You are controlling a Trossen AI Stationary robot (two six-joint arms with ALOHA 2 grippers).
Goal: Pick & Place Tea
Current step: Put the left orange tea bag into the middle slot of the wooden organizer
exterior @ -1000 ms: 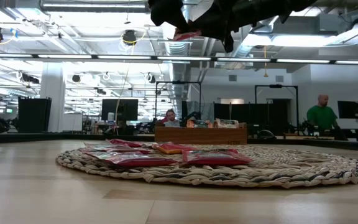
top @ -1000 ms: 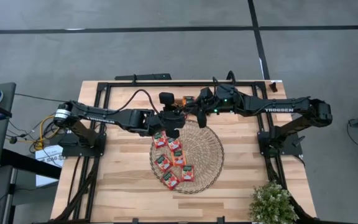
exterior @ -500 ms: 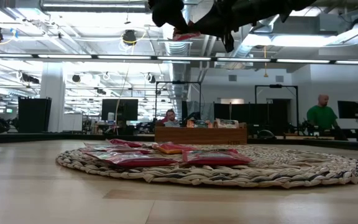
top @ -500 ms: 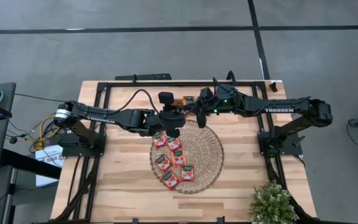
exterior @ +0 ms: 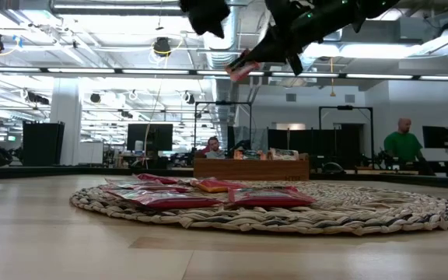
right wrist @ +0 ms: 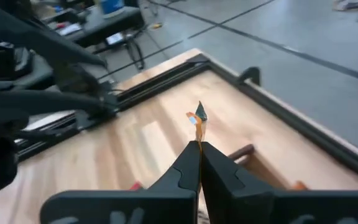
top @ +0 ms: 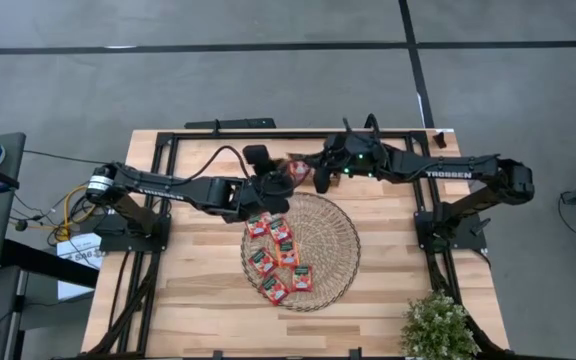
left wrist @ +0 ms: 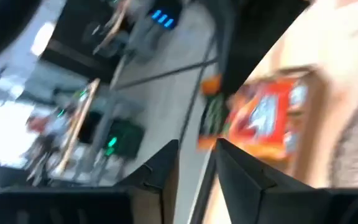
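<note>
Wood table [top: 198, 290]; "TROSSEN" on right arm [top: 448, 175]; right tool [right wrist: 197, 144] pinching sachet [right wrist: 197, 118].

Six tea sachets [top: 279, 258] lie flat in the lower-left half of the woven mat [top: 333, 240], centre of the high frame: red-orange squares with dark centre labels, loosely clustered, some touching or overlapping. In the low view they show as thin flat red packets [exterior: 201, 192] on the mat's near side. One more red-orange sachet [exterior: 242, 68] hangs in the air, tilted, top centre of the low frame; seen edge-on [right wrist: 197, 117] in the right wrist view.
</note>
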